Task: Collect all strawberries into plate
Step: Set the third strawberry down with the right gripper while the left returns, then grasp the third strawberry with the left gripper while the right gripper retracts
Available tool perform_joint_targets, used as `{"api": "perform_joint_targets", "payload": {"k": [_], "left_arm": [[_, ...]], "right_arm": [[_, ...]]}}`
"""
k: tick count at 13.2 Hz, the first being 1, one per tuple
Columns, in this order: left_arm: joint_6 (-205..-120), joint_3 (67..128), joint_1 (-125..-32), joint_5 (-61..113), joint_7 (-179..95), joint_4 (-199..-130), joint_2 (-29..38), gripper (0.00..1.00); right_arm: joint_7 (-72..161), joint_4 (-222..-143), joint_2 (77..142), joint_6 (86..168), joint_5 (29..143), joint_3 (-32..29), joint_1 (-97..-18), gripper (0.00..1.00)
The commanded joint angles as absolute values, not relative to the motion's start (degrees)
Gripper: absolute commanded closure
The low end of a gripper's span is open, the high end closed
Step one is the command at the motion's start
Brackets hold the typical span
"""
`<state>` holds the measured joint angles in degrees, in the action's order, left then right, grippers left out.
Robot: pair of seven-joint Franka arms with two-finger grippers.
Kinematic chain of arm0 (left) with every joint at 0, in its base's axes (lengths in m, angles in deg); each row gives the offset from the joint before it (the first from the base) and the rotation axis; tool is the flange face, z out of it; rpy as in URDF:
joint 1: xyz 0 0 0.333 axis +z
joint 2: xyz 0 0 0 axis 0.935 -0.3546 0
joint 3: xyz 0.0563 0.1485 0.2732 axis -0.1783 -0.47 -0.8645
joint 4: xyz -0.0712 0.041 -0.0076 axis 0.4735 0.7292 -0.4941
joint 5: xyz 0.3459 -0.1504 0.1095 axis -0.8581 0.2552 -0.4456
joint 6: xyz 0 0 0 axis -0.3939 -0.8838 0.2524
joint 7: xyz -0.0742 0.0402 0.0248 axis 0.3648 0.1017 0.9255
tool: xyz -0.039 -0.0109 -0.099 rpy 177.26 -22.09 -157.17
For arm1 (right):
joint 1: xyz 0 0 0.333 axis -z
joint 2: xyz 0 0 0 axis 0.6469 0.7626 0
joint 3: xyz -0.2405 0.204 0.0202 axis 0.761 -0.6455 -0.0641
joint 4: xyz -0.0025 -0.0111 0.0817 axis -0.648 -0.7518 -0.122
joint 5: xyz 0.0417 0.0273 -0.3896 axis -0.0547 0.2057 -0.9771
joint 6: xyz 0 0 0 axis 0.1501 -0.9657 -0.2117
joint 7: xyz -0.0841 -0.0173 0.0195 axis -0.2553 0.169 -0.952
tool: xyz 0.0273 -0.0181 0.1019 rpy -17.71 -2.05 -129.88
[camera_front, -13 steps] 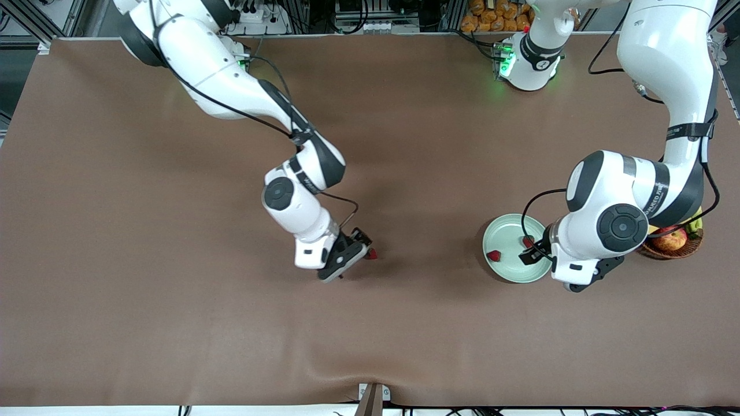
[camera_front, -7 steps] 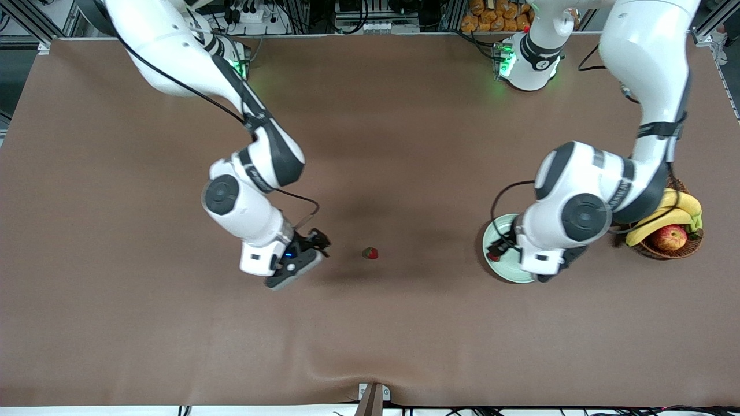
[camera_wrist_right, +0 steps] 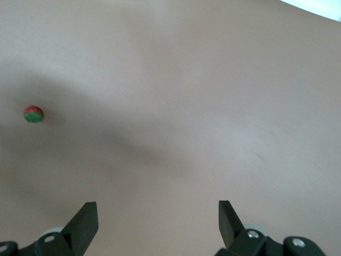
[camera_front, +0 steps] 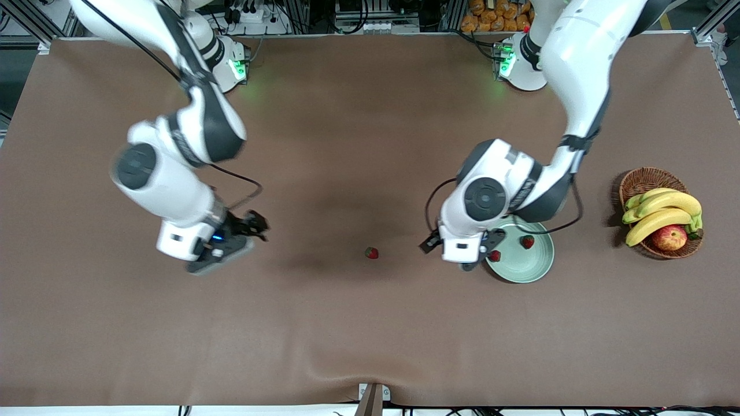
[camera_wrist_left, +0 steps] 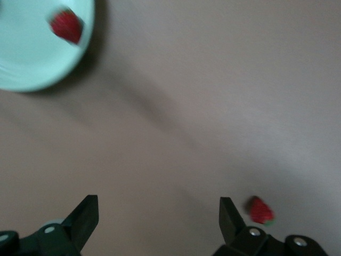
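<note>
The pale mint-green plate (camera_front: 523, 267) lies toward the left arm's end of the table and holds two strawberries (camera_front: 527, 241) (camera_front: 495, 255). A third strawberry (camera_front: 371, 252) lies on the brown mat near the table's middle. My left gripper (camera_front: 430, 242) is open and empty, over the mat between the plate and the loose strawberry. The left wrist view shows the plate (camera_wrist_left: 26, 58), one berry in it (camera_wrist_left: 66, 25) and the loose berry (camera_wrist_left: 260, 210) beside one finger. My right gripper (camera_front: 254, 223) is open and empty, over the mat toward the right arm's end; its wrist view shows the loose berry (camera_wrist_right: 33, 113).
A brown wicker basket (camera_front: 642, 176) with bananas (camera_front: 659, 208) and a red-yellow apple (camera_front: 669, 237) stands at the left arm's end of the table, beside the plate. The brown mat covers the whole table.
My right gripper drew back from the loose strawberry toward the right arm's end, leaving it on the mat. My left gripper moved off the plate toward the table's middle, uncovering both berries.
</note>
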<state>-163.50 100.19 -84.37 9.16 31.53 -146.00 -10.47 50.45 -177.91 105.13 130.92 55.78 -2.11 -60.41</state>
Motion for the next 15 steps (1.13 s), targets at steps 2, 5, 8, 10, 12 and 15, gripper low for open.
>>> {"api": "perform_joint_targets", "payload": {"k": [2, 5, 8, 10, 12, 15], "left_arm": [[-173.7, 99.9, -86.1, 9.9, 43.2, -143.4, -15.2, 0.02], [-180.5, 99.9, -88.3, 11.5, 49.0, -143.3, -17.7, 0.05], [-185.9, 99.8, -89.7, 11.7, 54.7, -142.0, -20.4, 0.05], [-189.8, 99.6, -91.3, 11.9, 57.7, -141.2, -22.7, 0.05], [-192.3, 99.6, -91.6, 11.9, 58.7, -141.2, -24.2, 0.1], [-196.3, 99.6, -92.4, 11.9, 60.7, -141.0, -25.7, 0.13]], "right_arm": [[50.0, -181.4, 96.3, 121.6, 53.7, 2.6, -56.9, 0.0], [49.7, -181.1, 91.4, 114.2, 48.3, 2.6, -53.4, 0.0], [49.7, -181.0, 87.1, 108.8, 47.4, 2.0, -48.3, 0.0], [49.5, -180.9, 85.6, 105.9, 47.4, -1.5, -42.4, 0.0], [47.8, -180.8, 84.2, 104.4, 48.0, -4.4, -38.9, 0.0], [40.8, -179.3, 83.3, 99.6, 48.1, -4.6, -39.3, 0.0]]}}
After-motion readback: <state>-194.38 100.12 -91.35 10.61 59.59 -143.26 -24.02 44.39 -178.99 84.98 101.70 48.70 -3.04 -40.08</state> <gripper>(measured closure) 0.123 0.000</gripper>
